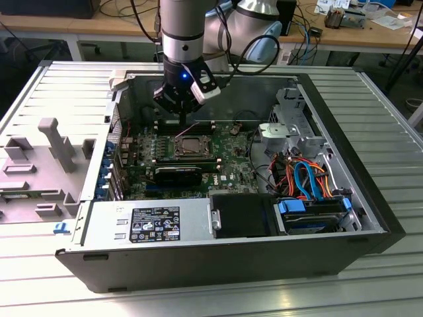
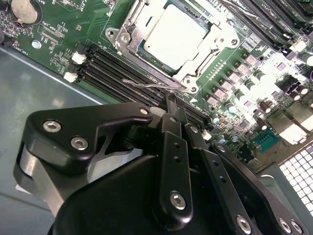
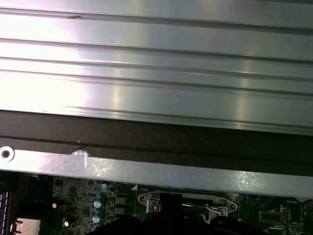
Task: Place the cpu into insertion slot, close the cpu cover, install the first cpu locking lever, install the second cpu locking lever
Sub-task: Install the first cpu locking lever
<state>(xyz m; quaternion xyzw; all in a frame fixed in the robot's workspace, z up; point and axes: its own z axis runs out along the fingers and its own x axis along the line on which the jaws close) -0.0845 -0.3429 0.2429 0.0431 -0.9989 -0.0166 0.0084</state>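
The cpu (image 2: 173, 36) lies flat in the insertion slot (image 2: 117, 35) on the green board, its silver top showing through the window of the cpu cover (image 2: 138, 29), which lies down over it. A thin wire locking lever (image 2: 146, 84) stands raised from the slot's corner nearest my gripper (image 2: 170, 100). The fingers are shut with nothing between them, and their tip hovers just beside that lever. In the exterior view my gripper (image 1: 183, 109) hangs inside the open computer case just behind the cpu (image 1: 192, 144). The slot's edge (image 3: 186, 205) shows in the first wrist view.
Long black memory slots (image 2: 117, 73) lie between gripper and socket. The case holds a power supply (image 1: 149, 224) in front and coloured drive cables (image 1: 304, 175) on the exterior view's right. The case wall (image 3: 146, 171) and ribbed metal table (image 3: 156, 73) stand behind. A grey fixture (image 1: 56, 148) sits outside.
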